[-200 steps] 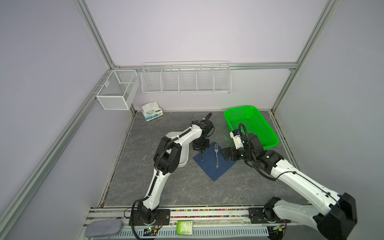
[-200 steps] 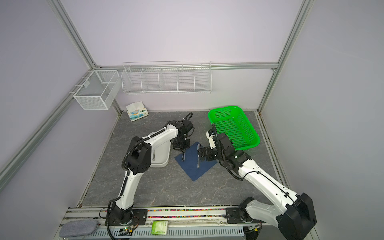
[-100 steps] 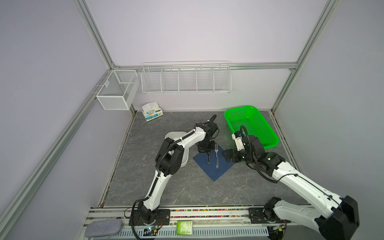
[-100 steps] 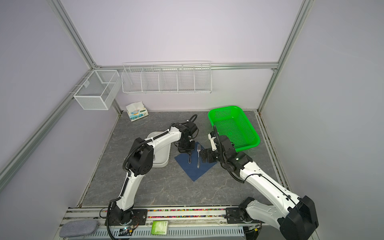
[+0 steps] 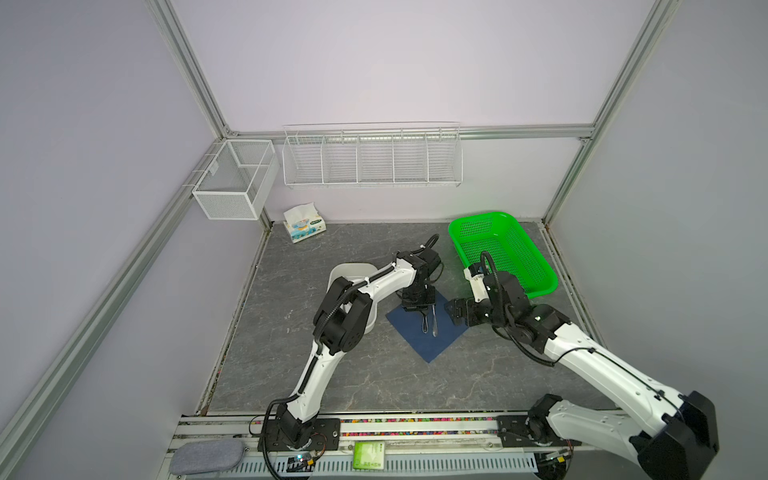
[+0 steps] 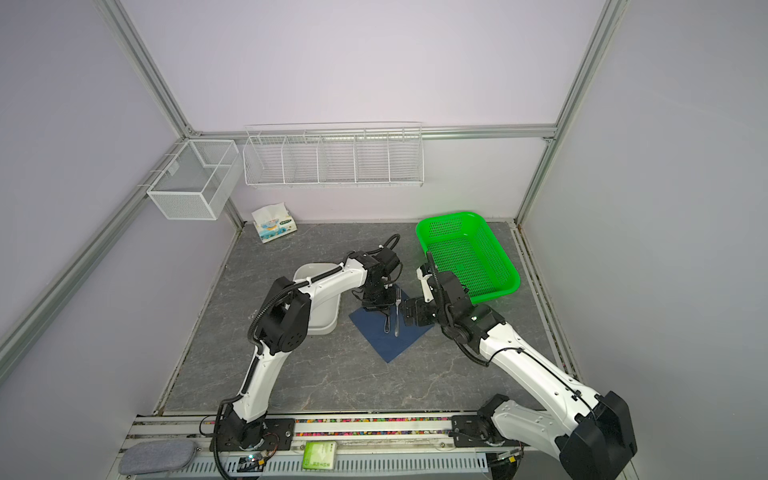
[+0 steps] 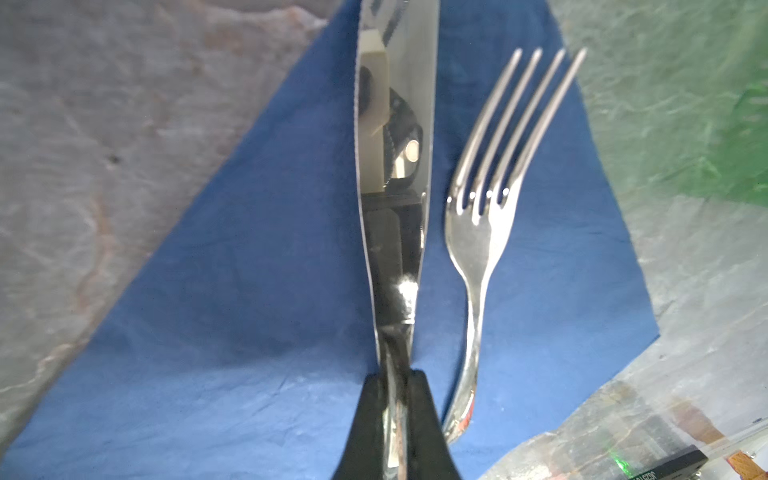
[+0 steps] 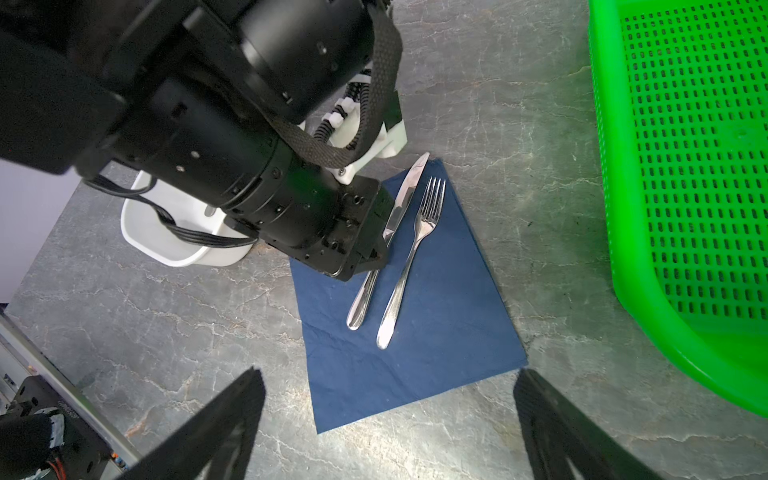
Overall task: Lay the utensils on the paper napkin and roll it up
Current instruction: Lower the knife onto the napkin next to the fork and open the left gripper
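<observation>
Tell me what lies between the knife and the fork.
Only a narrow strip of bare napkin; knife and fork are side by side, apart. The right wrist view shows it.

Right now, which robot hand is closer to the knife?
Left. The left gripper is shut on the knife over the paper napkin. The right gripper is open, apart from it, by the napkin's corner.

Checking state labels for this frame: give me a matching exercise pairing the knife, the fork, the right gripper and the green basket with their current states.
1 knife
2 fork
3 right gripper
4 green basket

A open, holding nothing
B lying free on the paper napkin
C on the grey tabletop, off the paper napkin
D clamped in the left gripper

Pairs: 1-D, 2-B, 3-A, 4-C
</observation>
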Tool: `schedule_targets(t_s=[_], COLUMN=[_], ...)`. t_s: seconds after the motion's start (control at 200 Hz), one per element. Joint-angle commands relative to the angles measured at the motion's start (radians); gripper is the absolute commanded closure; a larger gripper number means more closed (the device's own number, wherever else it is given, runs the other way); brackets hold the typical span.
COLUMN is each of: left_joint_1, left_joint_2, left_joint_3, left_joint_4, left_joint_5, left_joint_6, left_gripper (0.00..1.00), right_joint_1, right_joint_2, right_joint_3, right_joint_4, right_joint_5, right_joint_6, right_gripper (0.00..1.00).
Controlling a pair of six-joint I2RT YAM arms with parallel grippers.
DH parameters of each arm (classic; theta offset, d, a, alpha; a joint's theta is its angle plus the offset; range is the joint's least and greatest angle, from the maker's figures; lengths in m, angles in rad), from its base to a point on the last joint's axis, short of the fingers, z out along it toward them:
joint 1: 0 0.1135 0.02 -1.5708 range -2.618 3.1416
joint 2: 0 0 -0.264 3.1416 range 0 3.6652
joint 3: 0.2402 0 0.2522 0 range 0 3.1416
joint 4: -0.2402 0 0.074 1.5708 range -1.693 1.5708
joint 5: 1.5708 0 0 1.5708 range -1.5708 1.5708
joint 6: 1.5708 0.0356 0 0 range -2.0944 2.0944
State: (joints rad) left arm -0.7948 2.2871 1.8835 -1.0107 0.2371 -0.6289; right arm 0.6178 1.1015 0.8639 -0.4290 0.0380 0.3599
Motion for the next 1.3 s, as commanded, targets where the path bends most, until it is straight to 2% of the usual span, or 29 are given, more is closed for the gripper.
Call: schedule_targets(t_s=[0.0,0.88,1.035,1.295], left_joint_1=[-0.007,-0.015,-0.015,-0.015], left_joint_2=[-0.025,-0.018,-0.016,-0.038], left_joint_3=[-0.009,-0.02,-0.026,-0.012], left_joint_4=[0.007,0.035,0.031,0.018], left_joint_5=[0.021,0.062,0.059,0.039], left_joint_6=[-0.012,-0.015,-0.017,-0.015], left_gripper=[0.95,0.9,0.83,0.8], right_joint_1=[0.005,0.005,0.005,0.004], right_joint_2=[-0.007,0.008,0.008,0.009], right_joint_3=[-0.014,-0.009,-0.006,0.001], right_joint_4=[0.002,0.007,0.004,0.004], right_joint_5=[0.014,0.005,0.005,0.005], right_joint_6=[0.008,0.013,0.011,0.011], right_gripper=[0.03,0.03,0.03,0.03])
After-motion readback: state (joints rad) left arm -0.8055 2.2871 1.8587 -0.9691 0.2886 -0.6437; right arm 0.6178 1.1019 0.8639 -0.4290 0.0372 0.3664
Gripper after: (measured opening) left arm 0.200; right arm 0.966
